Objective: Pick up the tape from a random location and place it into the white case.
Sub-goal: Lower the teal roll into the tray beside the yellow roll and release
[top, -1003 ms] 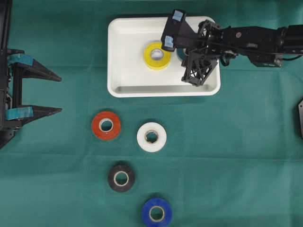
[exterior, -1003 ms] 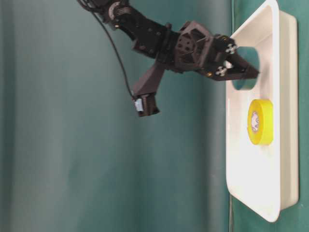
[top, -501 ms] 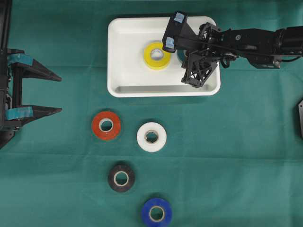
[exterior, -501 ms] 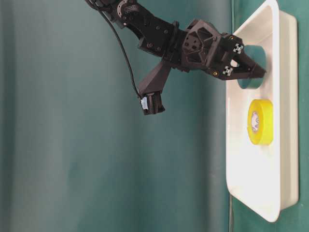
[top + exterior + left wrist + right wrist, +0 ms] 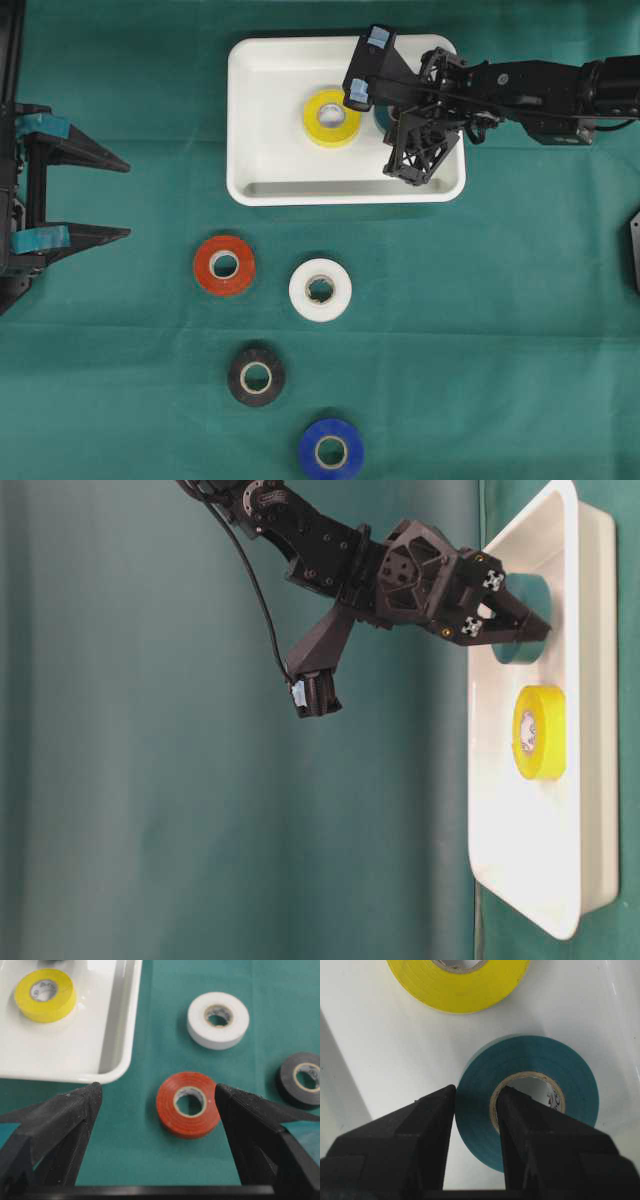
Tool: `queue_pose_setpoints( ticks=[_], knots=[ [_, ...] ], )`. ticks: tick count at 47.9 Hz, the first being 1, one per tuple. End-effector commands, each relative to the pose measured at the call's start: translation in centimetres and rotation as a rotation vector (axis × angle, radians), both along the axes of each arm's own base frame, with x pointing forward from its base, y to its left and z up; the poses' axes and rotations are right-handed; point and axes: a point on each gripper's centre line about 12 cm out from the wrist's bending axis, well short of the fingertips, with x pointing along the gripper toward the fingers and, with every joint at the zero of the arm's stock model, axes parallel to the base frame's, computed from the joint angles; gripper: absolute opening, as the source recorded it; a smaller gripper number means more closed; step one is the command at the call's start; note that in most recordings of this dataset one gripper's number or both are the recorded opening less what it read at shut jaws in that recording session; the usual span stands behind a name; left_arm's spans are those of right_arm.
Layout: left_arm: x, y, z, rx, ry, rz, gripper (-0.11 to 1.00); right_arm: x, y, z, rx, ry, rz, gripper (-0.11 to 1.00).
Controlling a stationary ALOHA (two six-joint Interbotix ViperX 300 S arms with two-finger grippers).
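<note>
Right gripper (image 5: 475, 1105) over the white case (image 5: 270, 150), jaws pinching the wall of a teal tape roll (image 5: 535, 1065), one finger outside, one in its core. Yellow tape roll (image 5: 332, 117) lying flat just beside. Left gripper (image 5: 157, 1092) spread wide off to the side of the red tape roll (image 5: 188, 1104) on the green cloth (image 5: 500, 330).

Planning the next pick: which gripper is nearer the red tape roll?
Left. The left gripper is open and faces the red tape roll; the right gripper is over the white case, shut on the teal roll.
</note>
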Motion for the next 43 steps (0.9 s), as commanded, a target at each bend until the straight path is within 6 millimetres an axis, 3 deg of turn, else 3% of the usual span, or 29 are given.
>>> queue_pose_setpoints(
  ticks=[1,18,26,29,43],
  knots=[
    [0.2,0.1,0.4,-0.001,-0.011,0.003,0.98,0.3,-0.2,1.1,-0.01,-0.03,-0.001,0.29],
    [0.2,0.1,0.4,-0.001,-0.012,0.003,0.98,0.3,-0.3,1.2,-0.01,-0.025,-0.006,0.31],
    [0.2,0.1,0.4,-0.001,-0.012,0.003,0.98,0.4,-0.4,2.3,-0.029,-0.049,0.0,0.79],
    [0.2,0.1,0.4,-0.001,-0.011,0.003,0.98,0.3,-0.3,3.1,-0.039,-0.063,0.003,0.91],
    [0.2,0.1,0.3,-0.001,-0.011,0.003,0.98,-1.1,-0.2,8.7,-0.079,-0.09,-0.011,0.88]
  ],
)
